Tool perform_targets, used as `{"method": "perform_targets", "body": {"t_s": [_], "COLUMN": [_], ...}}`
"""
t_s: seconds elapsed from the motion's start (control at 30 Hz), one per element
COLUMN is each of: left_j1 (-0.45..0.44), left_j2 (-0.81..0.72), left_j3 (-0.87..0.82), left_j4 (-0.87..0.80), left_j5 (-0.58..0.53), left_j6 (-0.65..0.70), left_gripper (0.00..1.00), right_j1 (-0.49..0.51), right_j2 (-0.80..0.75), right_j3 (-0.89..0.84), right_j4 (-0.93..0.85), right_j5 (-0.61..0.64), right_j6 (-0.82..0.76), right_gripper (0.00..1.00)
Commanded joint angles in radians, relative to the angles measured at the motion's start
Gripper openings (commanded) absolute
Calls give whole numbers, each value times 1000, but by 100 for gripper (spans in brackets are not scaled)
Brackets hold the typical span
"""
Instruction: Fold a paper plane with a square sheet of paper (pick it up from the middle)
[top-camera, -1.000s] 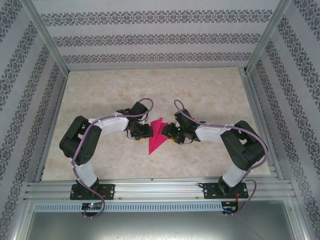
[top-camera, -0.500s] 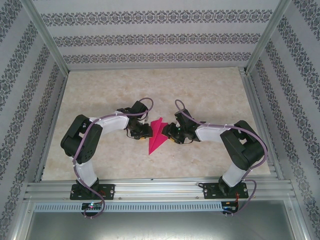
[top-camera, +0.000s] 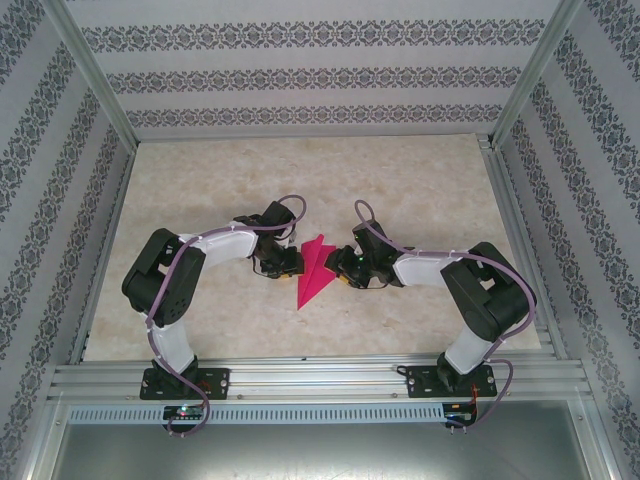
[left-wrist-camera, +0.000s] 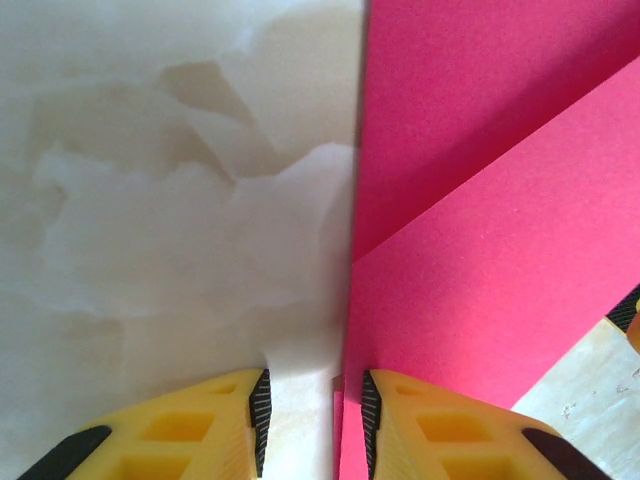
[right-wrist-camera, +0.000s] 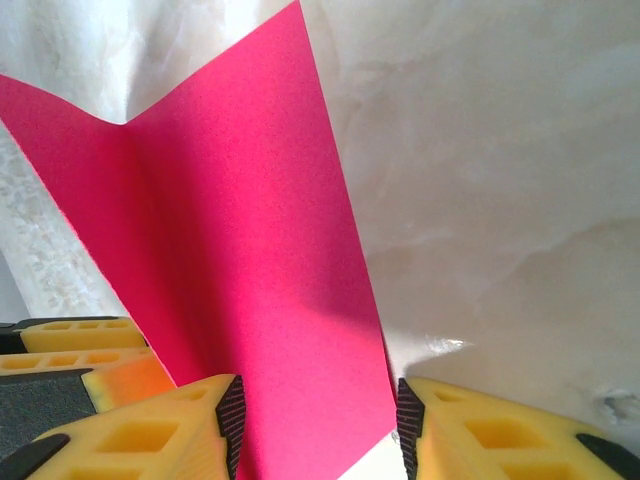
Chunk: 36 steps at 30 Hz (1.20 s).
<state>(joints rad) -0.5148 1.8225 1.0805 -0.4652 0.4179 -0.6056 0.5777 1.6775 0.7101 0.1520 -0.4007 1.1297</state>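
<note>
A tall enclosure with walls (top-camera: 300, 75) of pale wallpaper printed in grey floral bands, framed by silver aluminium rails (top-camera: 90, 70), stood around a smooth, glossy worktop (top-camera: 400, 180) with a cream and beige marbled pattern. Two robot arms were bolted at the near edge, the left arm (top-camera: 165, 285) and the right arm (top-camera: 485, 290), each built of white shells and black joints with a thin mauve cable (top-camera: 290, 205) looped along it, and both bent inward toward the centre. Between them, on the middle of the worktop, lay the sheet of paper (top-camera: 314, 272), matte magenta-pink and already folded into a narrow pointed wedge, its sharp tip toward the arm bases. The left gripper (top-camera: 291, 263) was at its left edge and the right gripper (top-camera: 340, 272) at its right edge. From the left wrist, the paper (left-wrist-camera: 480, 200) showed a fine grainy surface and one straight diagonal flap edge; the left gripper (left-wrist-camera: 315, 425) had its jaws apart, straddling the paper's straight left edge, one finger over bare worktop (left-wrist-camera: 150, 200), the other over paper. From the right wrist, the paper (right-wrist-camera: 230, 220) showed a soft valley crease, and the right gripper (right-wrist-camera: 318, 425) also had its jaws apart, with a strip of paper spanning the gap. The fingers (right-wrist-camera: 480, 445) were yellow, hollow-celled plastic faced with ribbed black pads (right-wrist-camera: 232, 415).
</note>
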Motion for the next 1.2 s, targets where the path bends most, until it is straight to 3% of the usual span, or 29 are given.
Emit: {"method": "perform_targets", "body": {"t_s": [0.0,0.3,0.4,0.63,0.83,1.17], "left_j1": [-3,-4,-4,-4,-4,-4], "left_j2": [38,40,43,46,48,45], "left_j3": [11,13,13,8,7,4], "left_j4": [8,7,8,10,10,13], "left_j5": [48,50,54,58,58,56], "left_j6": [17,16,13,16,17,12], "left_gripper": [33,33,33,33,32,31], "right_j1": [19,19,20,20,24,26], "right_j2": [34,33,24,-15,13,99], "right_j3": [-12,-5,-8,-13,0,101], "right_j4": [112,114,118,81,183,178], "right_j5": [-8,-16,-12,22,-29,-84], "right_j6": [14,11,13,-11,-1,-41], "right_gripper": [47,46,40,44,47,50]}}
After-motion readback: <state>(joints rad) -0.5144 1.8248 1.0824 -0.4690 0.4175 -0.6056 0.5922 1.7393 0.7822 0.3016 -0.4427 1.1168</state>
